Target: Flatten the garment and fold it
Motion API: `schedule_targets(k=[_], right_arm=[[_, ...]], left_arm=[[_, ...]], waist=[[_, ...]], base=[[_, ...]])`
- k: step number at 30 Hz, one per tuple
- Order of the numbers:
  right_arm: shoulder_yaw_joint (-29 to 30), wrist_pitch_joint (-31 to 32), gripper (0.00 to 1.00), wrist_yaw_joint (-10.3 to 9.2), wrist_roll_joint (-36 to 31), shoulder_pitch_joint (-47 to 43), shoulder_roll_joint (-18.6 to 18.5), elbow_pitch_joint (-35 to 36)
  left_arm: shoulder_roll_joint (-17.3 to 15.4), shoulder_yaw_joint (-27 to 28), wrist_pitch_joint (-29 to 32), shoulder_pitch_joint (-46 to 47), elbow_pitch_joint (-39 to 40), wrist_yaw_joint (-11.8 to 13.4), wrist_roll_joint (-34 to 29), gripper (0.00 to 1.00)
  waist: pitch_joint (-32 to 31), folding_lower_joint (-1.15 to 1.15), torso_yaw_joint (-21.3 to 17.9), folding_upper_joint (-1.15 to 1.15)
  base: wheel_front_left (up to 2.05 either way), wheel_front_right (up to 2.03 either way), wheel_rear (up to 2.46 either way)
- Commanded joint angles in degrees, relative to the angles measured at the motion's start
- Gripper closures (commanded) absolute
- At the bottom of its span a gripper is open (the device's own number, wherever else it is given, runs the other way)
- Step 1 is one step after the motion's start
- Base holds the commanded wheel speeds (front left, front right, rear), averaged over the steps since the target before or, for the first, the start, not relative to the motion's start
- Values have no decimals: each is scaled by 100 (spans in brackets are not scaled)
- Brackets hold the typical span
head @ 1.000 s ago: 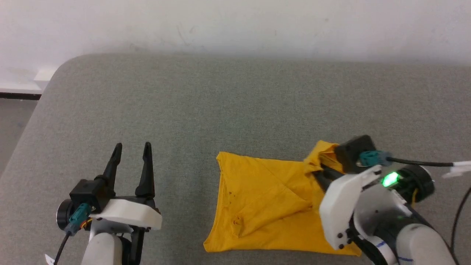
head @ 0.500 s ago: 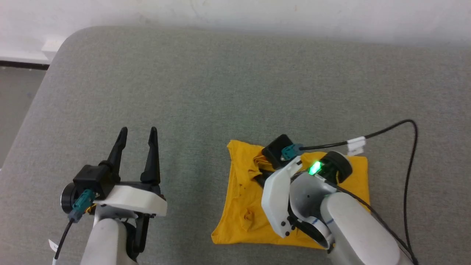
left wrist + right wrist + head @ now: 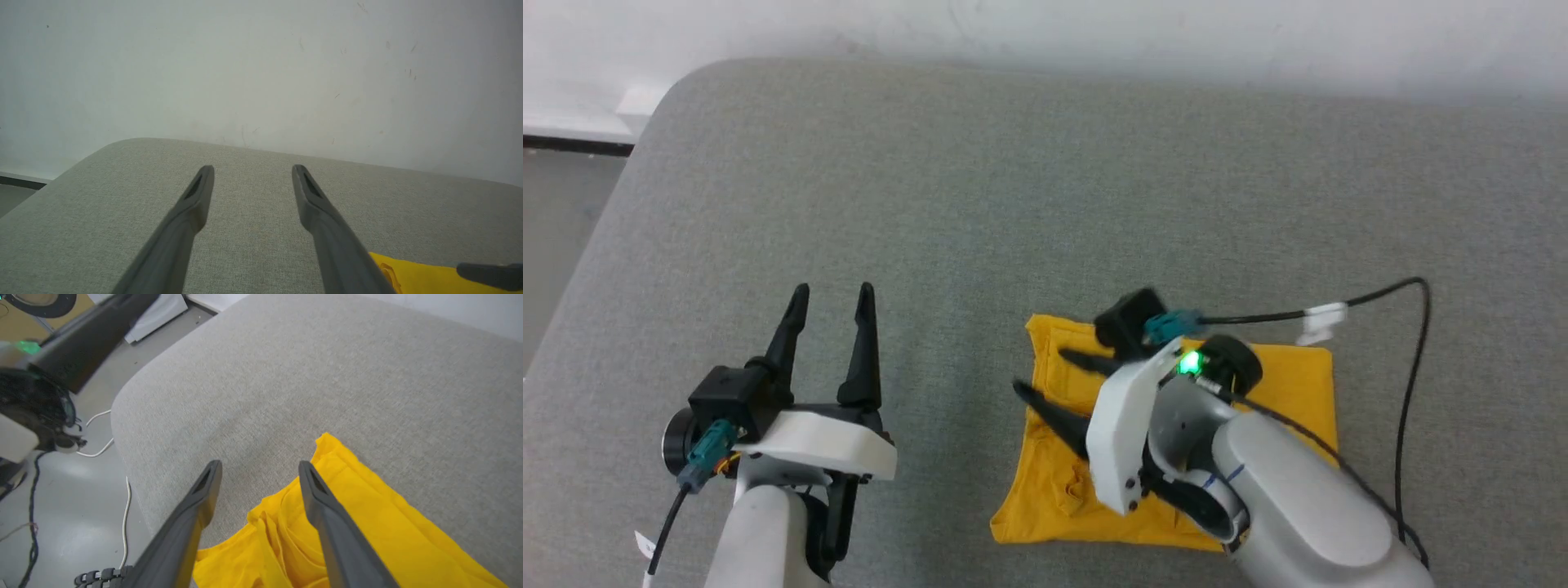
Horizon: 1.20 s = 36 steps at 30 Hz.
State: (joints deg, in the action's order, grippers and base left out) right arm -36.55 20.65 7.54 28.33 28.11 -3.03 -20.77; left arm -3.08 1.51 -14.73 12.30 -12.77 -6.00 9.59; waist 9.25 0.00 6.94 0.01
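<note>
The mustard-yellow garment (image 3: pixel 1298 376) lies folded into a rough rectangle on the grey padded surface (image 3: pixel 1013 204), right of centre near the front edge. Its print and neck label are hidden. My right gripper (image 3: pixel 1039 369) is open just over the garment's left edge, fingers pointing left, with nothing between them. In the right wrist view, the right gripper (image 3: pixel 260 463) spreads above rumpled folds of the garment (image 3: pixel 367 522). My left gripper (image 3: pixel 833 287) stands open over bare surface well left of the cloth. In its own view, the left gripper (image 3: pixel 253 167) is empty, with the garment (image 3: pixel 416 279) at the lower right.
A white wall (image 3: pixel 1045 24) runs behind the surface. The surface's rounded left corner (image 3: pixel 662 98) drops to a grey floor (image 3: pixel 73 522) with loose cables. A black cable (image 3: pixel 1413 359) loops from my right wrist over the surface to the right of the cloth.
My right gripper carried the garment's right part leftward over the rest, then let go and opened. The head camera shifted early on. The left gripper stayed put.
</note>
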Motion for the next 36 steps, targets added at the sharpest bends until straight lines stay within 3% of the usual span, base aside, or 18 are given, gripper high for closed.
schedule_targets(k=[1,7,8,16,20,25,29,36], right_arm=[[125,-335,0,-5,90,62,14,212],[1099,-1829,0,-5,-207,-332,14,1119],[1099,-1829,0,-5,-207,-332,14,1119],[3033,-2533,0,-5,-714,-1531,15,2002],[3749,-2507,0,-5,-727,-2006,15,2066],[4289,-2198,0,-5,-469,-2416,15,1612],[4321,-1747,0,-5,-80,-2543,15,1055],[3907,-1020,0,-5,1278,-2411,15,-73]], left_arm=[[20,24,-27,7,-14,8,-17,0],[20,109,-27,-104,23,-7,-95,0],[20,109,-27,-104,23,-7,-95,0],[20,139,-27,-219,77,-21,-103,0],[20,136,-27,-243,116,-20,-95,0],[20,88,-27,-239,127,-24,-77,0],[20,41,-27,-238,125,-31,-69,0],[20,-16,-27,-236,85,-41,-57,0]], waist=[[-85,0,-84,-1],[-278,0,-275,-1],[-278,0,-275,-1],[-466,0,-483,-1],[-489,0,-550,-1],[-503,0,-560,-1],[-519,0,-548,-1],[-549,0,-483,-1]], base=[[0,0,0],[0,0,0],[0,0,0],[0,0,0],[0,0,0],[0,0,0],[0,0,0],[0,0,0]])
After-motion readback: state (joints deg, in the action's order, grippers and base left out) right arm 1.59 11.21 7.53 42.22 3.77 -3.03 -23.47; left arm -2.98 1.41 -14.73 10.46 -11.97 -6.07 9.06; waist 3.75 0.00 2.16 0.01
